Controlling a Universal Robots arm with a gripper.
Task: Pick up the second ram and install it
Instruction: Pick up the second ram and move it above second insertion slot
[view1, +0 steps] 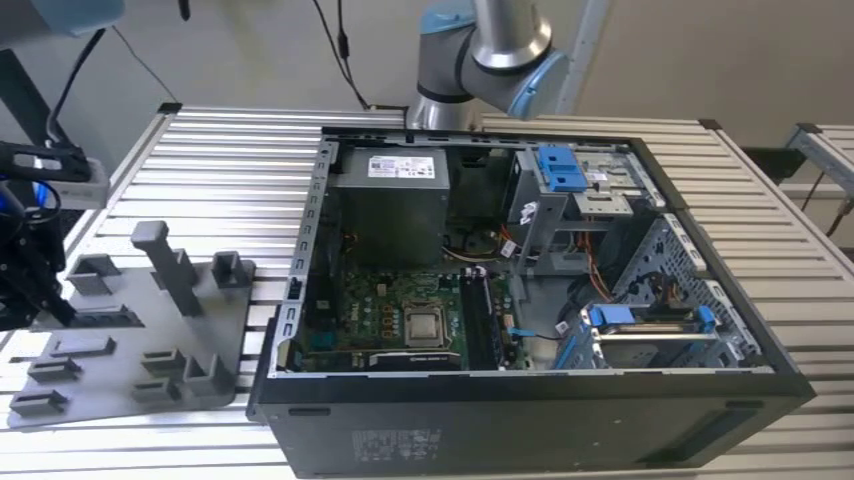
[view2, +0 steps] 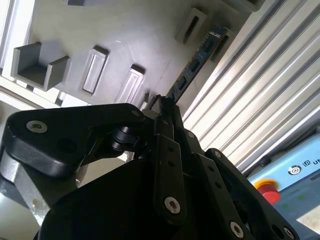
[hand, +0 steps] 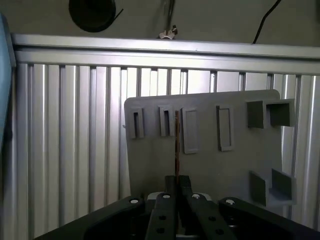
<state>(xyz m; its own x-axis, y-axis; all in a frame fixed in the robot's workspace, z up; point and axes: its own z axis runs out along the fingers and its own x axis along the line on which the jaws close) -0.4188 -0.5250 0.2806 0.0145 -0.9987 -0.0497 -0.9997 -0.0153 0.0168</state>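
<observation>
Now holding the ram stick (view2: 197, 57) tight by its middle in the clenched jaws of the gripper (view2: 163, 102), over the grey tray (hand: 210, 172) at the exterior view's left, well apart from the open computer case (view1: 534, 405), probably kept straight to fit a slot.
</observation>
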